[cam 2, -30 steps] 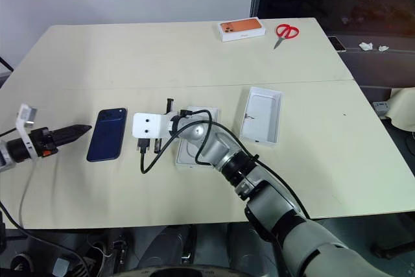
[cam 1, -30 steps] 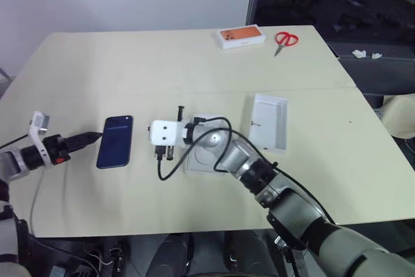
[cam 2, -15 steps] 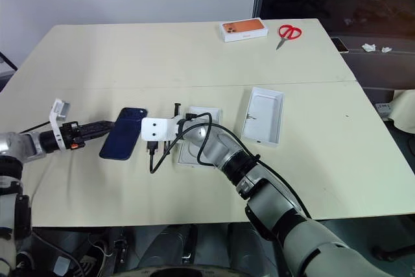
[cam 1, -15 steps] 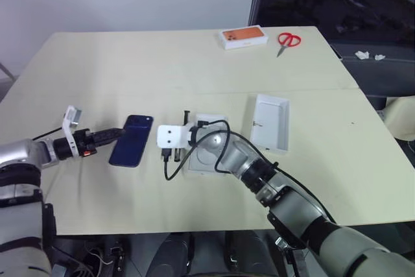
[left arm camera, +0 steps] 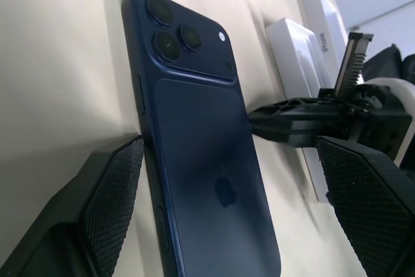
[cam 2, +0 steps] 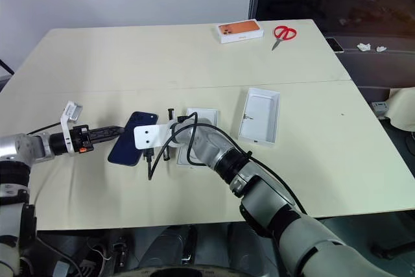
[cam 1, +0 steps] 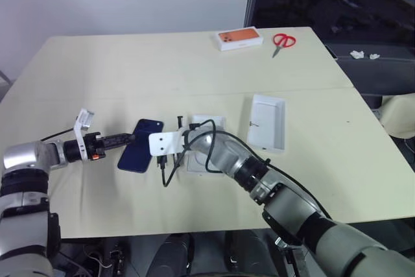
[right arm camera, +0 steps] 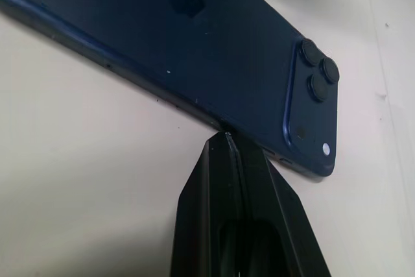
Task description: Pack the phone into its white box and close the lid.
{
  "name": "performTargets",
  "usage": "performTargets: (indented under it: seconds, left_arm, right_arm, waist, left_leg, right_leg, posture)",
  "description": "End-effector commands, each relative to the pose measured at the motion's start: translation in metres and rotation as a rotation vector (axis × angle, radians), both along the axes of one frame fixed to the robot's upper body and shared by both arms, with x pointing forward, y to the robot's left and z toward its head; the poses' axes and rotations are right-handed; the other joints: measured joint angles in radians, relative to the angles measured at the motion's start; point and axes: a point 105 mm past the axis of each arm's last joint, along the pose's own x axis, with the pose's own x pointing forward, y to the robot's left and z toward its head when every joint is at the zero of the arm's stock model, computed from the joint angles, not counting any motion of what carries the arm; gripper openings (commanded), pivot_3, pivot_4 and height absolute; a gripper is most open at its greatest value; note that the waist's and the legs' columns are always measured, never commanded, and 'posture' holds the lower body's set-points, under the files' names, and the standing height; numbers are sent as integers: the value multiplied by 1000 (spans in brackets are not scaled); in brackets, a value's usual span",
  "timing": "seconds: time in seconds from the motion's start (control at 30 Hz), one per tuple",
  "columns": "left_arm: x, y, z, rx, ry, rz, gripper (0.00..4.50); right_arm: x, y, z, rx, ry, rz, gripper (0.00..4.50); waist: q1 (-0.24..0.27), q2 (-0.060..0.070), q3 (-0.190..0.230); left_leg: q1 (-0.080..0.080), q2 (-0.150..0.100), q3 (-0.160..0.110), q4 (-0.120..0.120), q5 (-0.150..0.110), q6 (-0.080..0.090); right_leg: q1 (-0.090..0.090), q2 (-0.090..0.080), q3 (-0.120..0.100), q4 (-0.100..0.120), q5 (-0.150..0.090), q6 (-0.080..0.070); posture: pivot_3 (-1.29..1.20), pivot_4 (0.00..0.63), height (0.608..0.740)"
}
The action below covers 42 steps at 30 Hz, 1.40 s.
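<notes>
The phone (cam 1: 141, 154), dark navy with its camera cluster at the far corner, lies back-up and slanted on the table (cam 1: 130, 69). My left gripper (left arm camera: 227, 154) is open, and its fingers (left arm camera: 104, 212) straddle the phone's near end. From the other side my right gripper (right arm camera: 224, 139) is shut, its tip pressed against the phone's long edge. The lid (cam 1: 267, 123) lies inside-up to the right, plain white within. The white box is hidden.
A white insert (left arm camera: 288, 47) with a rounded recess lies under my right forearm, between the phone and the lid. At the table's far edge sit an orange-topped white box (cam 1: 237, 39) and red scissors (cam 1: 283, 40). A black cable loops off my right wrist.
My left gripper has moved right up to the phone. The phone has slid right and turned slantwise, ending between the two grippers. My right gripper has sunk a little.
</notes>
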Motion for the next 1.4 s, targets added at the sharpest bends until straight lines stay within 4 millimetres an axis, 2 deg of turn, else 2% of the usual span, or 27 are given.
performTargets:
  seconds: [0.03,0.1,0.23,0.37,0.57,0.67,0.83,0.97,1.13,1.23,1.4]
  left_arm:
    - [-7,-21,-16,-68,90,-41,4417]
    - [-4,-26,-14,-97,79,-31,4417]
    - [2,-37,18,-223,20,-35,4417]
    - [-1,-39,22,-241,30,-36,4417]
    - [-15,-39,-7,-109,109,-51,4417]
    - [-11,-39,9,-171,58,-41,4417]
    - [-12,-33,-4,-69,69,-8,4417]
    - [-18,-27,-5,-59,75,5,4417]
    - [-18,-15,-5,5,60,44,4417]
    - [-20,-8,-2,8,59,68,4417]
    - [-23,-20,-9,8,76,37,4417]
  right_arm:
    - [-7,15,-1,-3,3,33,0]
    - [-7,13,-3,-3,12,27,0]
    - [-6,5,-8,-13,20,22,0]
    - [-3,2,-8,-15,13,8,0]
    - [0,2,-4,0,0,1,0]
    - [0,1,-4,0,-7,0,0]
    - [1,-2,-3,-8,-16,3,0]
    - [-4,-7,1,-29,4,40,0]
    - [-6,-17,18,-34,39,56,0]
    - [-4,-26,18,-76,17,64,0]
    - [-14,-18,7,-76,40,86,0]
  waist:
    - [-5,1,-1]
    - [-7,2,-2]
    - [-3,2,-2]
    - [2,2,-2]
    - [7,2,-2]
    - [11,2,-2]
    - [14,2,-2]
    - [14,2,-2]
    - [12,2,-2]
    - [11,2,-1]
    - [6,2,-1]
  left_leg:
    - [1,0,0,0,0,0]
    - [4,0,0,-1,-2,4]
    - [7,0,0,-2,-3,5]
    - [7,0,-1,-1,-3,5]
    - [8,0,-1,-2,-3,5]
    - [10,0,-1,-2,-3,5]
    - [10,0,-1,-2,-3,4]
    - [10,0,-1,-3,-3,4]
    - [9,0,-1,-3,-3,5]
    - [9,1,-1,-4,-3,5]
    - [9,1,-1,-6,-3,4]
  right_leg:
    - [0,0,0,0,0,0]
    - [1,0,0,0,0,0]
    - [3,0,0,-1,0,0]
    - [3,0,0,-1,0,0]
    - [4,0,0,-1,0,0]
    - [5,0,0,-1,0,0]
    - [6,0,0,-1,0,0]
    - [5,0,0,-1,0,0]
    - [5,0,0,-2,0,0]
    - [4,0,0,-3,0,0]
    - [4,0,0,-3,0,0]
  posture:
    - [0,150,740]
    - [0,150,740]
    - [0,150,740]
    - [0,150,740]
    - [0,150,740]
    - [0,150,740]
    - [0,150,740]
    - [0,150,740]
    - [0,150,740]
    - [0,150,740]
    - [0,150,740]
